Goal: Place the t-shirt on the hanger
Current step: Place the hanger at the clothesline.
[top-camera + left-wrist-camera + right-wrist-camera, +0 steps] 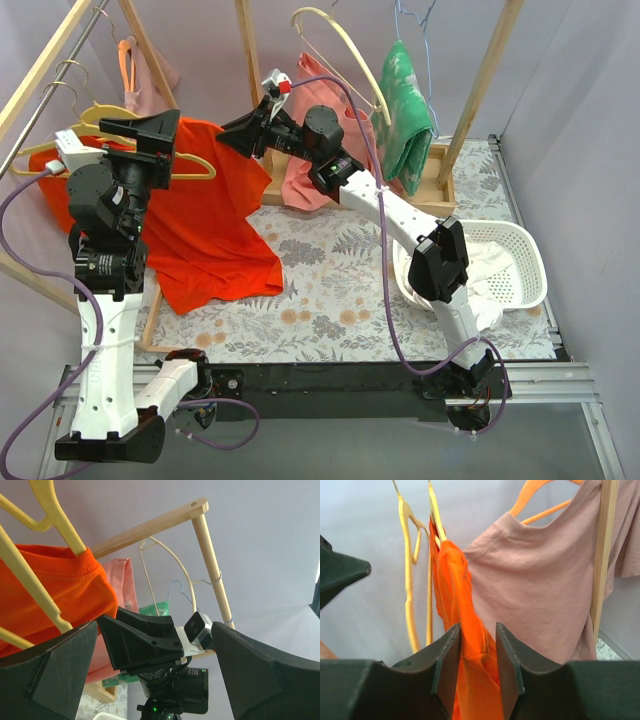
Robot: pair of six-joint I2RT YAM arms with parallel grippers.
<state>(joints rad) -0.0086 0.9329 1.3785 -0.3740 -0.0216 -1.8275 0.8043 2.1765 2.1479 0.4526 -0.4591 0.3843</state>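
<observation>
Nearest to us, the lower part of the t-shirt (pixel 205 235) spills onto the floral worktop (pixel 330 300). Its upper part rises to the hanger (pixel 35 585), whose pale-yellow arm enters the ribbed collar. We judge the step in hand to be seating the shirt on the hanger's shoulders, well along but not finished.

The left end effector (pixel 140 132) sits just beside the hanger, spread wide and grasping nothing. The right end effector (pixel 478 630) has its jaws partly apart with a fold of orange cloth running through the gap. We cannot tell whether the pads pinch it or merely flank it.

The next move calls for backing the right arm off without dragging the collar off the hanger, then confirming the other shoulder is seated.

Further back, a salmon-pink garment (pixel 540 580) hangs behind the shirt. The hanger's hook and its other arm are hidden by cloth and by the left arm, so we cannot say whether both ends sit inside the shirt.
</observation>
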